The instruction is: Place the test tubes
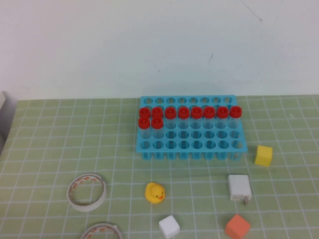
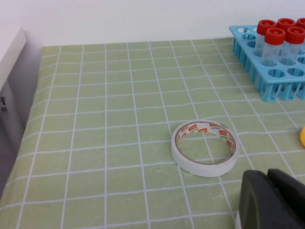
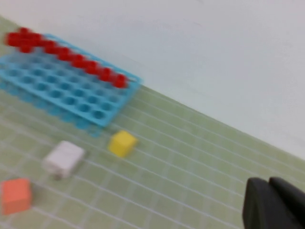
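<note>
Ten clear test tubes with red caps stand upright in a blue rack, which lies square on the green gridded mat, past its middle toward 12 o'clock. Eight fill the second row from the back, side to side. Two more tubes stand at 6 o'clock of that row's left-end pair.
</note>
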You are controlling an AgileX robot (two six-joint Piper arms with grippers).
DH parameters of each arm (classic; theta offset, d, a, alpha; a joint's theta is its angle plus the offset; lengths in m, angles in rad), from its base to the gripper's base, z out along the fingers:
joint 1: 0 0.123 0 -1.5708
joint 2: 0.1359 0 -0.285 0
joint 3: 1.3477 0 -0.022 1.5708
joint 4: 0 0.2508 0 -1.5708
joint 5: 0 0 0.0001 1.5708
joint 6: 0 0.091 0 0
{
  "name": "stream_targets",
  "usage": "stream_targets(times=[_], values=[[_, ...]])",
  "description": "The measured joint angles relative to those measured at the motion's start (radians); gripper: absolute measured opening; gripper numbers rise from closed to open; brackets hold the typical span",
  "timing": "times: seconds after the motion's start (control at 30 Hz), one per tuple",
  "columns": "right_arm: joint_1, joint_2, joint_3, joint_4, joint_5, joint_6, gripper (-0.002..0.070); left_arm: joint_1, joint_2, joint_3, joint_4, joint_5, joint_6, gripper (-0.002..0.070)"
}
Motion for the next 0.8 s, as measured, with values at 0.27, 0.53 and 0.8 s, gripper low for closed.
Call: stream_targets(times=[0.27,0.53,0.8], values=[[-0.371,-0.004,0.000,0.000,0.000,0.000,-0.0001,0.000,0.000,0.000,0.000,0.000,0.000,-0.0001],[-0.451,-0.004,0.000,-0.002,0.000,-0.008,-0.0001,0.000,0.000,0.000,0.000,0.000,0.000,-0.0001],[-0.558,-0.022,0.000,0.191,-0.113,-0.179,-0.0001,0.000,0.000,0.000,0.000,0.000,0.000,-0.0001]])
